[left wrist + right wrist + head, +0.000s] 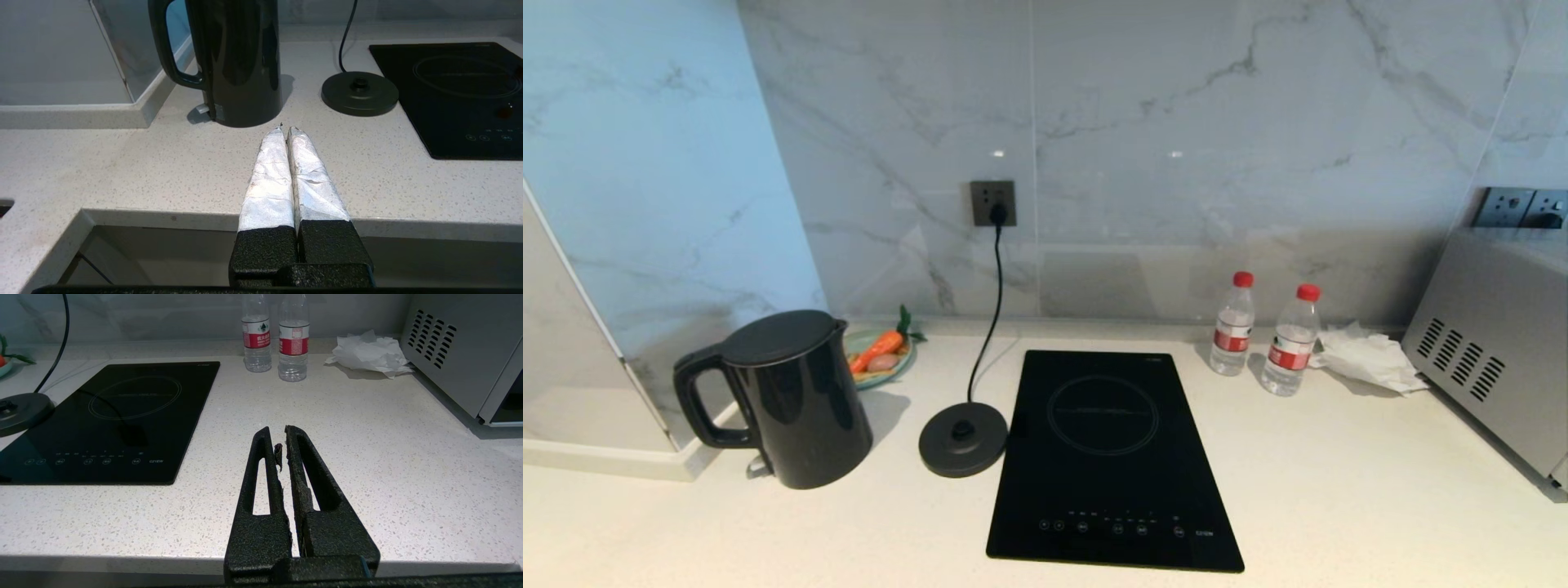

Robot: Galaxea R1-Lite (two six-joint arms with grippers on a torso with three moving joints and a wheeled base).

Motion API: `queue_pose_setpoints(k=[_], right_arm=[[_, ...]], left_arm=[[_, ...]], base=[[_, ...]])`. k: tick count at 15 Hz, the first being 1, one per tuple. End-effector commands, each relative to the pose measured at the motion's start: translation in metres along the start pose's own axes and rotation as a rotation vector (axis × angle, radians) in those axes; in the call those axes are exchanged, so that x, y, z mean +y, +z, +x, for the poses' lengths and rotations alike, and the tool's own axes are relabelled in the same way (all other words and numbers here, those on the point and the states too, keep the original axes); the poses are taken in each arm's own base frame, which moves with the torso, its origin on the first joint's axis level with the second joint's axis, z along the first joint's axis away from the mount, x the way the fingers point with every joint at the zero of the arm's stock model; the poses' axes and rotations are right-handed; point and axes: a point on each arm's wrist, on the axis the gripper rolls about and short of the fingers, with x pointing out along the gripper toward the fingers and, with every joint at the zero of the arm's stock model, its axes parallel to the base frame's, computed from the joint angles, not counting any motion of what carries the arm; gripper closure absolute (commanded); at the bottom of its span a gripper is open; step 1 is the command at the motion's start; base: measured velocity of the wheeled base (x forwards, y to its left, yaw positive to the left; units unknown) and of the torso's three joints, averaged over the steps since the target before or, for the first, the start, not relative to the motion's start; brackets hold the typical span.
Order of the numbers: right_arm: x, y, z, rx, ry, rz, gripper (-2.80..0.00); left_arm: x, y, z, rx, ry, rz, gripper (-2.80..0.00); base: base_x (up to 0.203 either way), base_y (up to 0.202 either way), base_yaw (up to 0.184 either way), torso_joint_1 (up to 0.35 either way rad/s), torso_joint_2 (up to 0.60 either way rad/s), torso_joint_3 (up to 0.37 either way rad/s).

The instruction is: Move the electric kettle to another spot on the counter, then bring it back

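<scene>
The glossy black electric kettle [796,400] stands upright on the white speckled counter [1339,490] at the left, off its round corded base [964,439], handle pointing left. In the left wrist view the kettle [241,61] is just ahead of my left gripper [284,128], whose tape-wrapped fingers are shut and empty, hovering over the counter's front edge [122,163]. My right gripper [276,430] is shut and empty, low over the counter [367,457] right of the hob. Neither gripper shows in the head view.
A black induction hob [1107,457] lies mid-counter. The base's cord runs up to a wall socket [992,202]. A plate with a carrot [882,351] sits behind the kettle. Two water bottles [1232,324], crumpled tissue [1368,358] and a grey appliance [1494,367] stand at the right.
</scene>
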Motion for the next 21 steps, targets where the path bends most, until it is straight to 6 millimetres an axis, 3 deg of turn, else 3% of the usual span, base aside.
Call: queue_pose_setpoints(k=[1,12,21], right_arm=[[0.0,-0.0001,0.0,0.0,0.001,-0.003,0.0],[0.0,0.0,0.0,0.0,-0.001,0.002,0.0],[0.0,0.0,0.0,0.0,0.0,0.002,0.0]], left_arm=[[-0.0003,0.0,0.0003,0.005,-0.015,0.024,0.0],[-0.0001,-0.0001,0.0005,-0.005,-0.004,0.018,0.0],[-0.0001,-0.0001,0.0005,-0.005,-0.004,0.018,0.0]], base=[[0.0,0.0,0.0,0.0,0.0,0.0],[0.0,0.0,0.0,-0.006,0.01,0.009],[0.0,0.0,0.0,-0.127,0.33,0.2]])
